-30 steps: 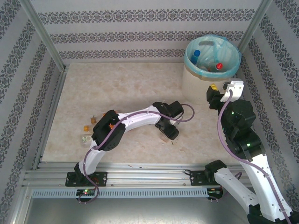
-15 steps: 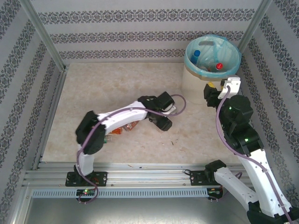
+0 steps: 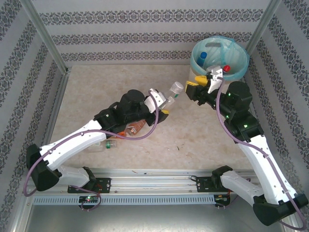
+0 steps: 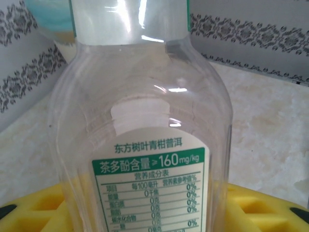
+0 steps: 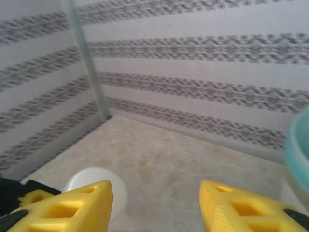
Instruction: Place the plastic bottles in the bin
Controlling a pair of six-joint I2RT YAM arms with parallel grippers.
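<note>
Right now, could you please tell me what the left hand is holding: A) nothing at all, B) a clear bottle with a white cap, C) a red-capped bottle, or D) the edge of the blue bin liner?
B: the left hand is shut on a clear bottle with a white cap, held up in the air; the left wrist view shows its green-and-white label up close between the yellow fingers.

Lab rig: alu frame [image 3: 44, 36], wallpaper panels [image 3: 145, 38].
</note>
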